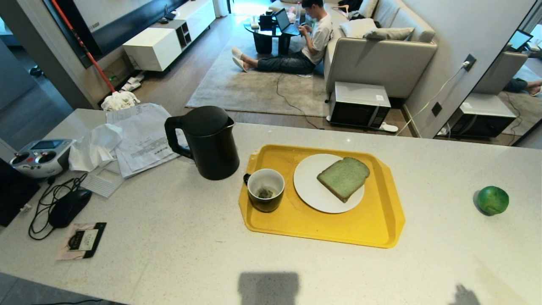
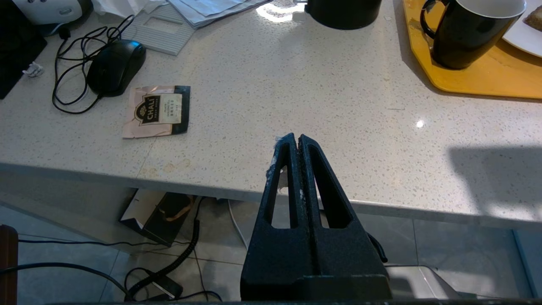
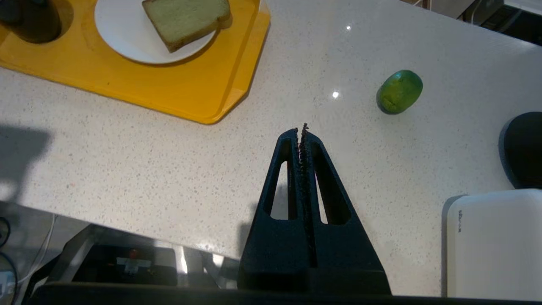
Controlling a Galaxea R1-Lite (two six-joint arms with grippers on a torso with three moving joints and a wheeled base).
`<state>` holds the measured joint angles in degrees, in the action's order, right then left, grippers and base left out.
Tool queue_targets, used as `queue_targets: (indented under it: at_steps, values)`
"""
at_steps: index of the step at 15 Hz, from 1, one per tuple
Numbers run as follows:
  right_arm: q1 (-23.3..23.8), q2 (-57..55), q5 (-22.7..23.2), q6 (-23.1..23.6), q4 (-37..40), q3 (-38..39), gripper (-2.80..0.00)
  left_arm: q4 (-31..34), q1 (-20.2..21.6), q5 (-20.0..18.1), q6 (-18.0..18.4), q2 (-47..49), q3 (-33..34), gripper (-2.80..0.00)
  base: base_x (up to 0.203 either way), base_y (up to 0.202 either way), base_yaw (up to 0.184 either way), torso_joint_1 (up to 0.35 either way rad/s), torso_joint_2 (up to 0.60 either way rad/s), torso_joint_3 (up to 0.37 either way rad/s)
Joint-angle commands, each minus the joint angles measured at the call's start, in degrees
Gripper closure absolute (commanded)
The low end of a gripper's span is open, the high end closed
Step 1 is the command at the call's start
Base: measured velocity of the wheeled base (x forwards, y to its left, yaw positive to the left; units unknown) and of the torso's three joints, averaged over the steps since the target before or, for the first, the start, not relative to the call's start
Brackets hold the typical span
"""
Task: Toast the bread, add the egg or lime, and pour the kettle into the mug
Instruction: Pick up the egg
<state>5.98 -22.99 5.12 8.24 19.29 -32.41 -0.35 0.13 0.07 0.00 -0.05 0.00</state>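
On the yellow tray I see the bread on its white plate, mug beside it, kettle just off-tray, lime well apart on the tabletop. Both my left claw and right claw sit pressed together, apparently empty.

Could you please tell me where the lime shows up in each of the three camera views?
Head view: the lime lies on the bare counter, right of the yellow tray.
Left wrist view: not in it.
Right wrist view: it lies beyond the right gripper, apart from the tray.
Shared landmark: the yellow tray, seen in all three.
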Motion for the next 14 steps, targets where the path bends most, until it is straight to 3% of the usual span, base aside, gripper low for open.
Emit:
queue_targets:
  at_steps: [1,5,10,14]
  values:
    - [-1.8,6.8,-1.8,0.0,-0.7,7.2,0.00,0.0,0.0,0.1,0.0,0.0,0.1,0.00,0.000,0.000,0.000,0.000,0.00,0.000]
    - [-4.4,9.3,-5.2,-0.8,-6.5,18.9,0.00,0.0,0.0,0.0,0.0,0.0,0.1,0.00,0.000,0.000,0.000,0.000,0.00,0.000]
    - [-5.4,15.2,-4.8,-0.7,-23.6,32.3,0.00,0.0,0.0,0.1,0.0,0.0,0.1,0.00,0.000,0.000,0.000,0.000,0.00,0.000]
    - [-5.6,23.0,-2.8,1.8,-20.7,32.5,0.00,0.0,0.0,0.1,0.0,0.0,0.1,0.00,0.000,0.000,0.000,0.000,0.00,0.000]
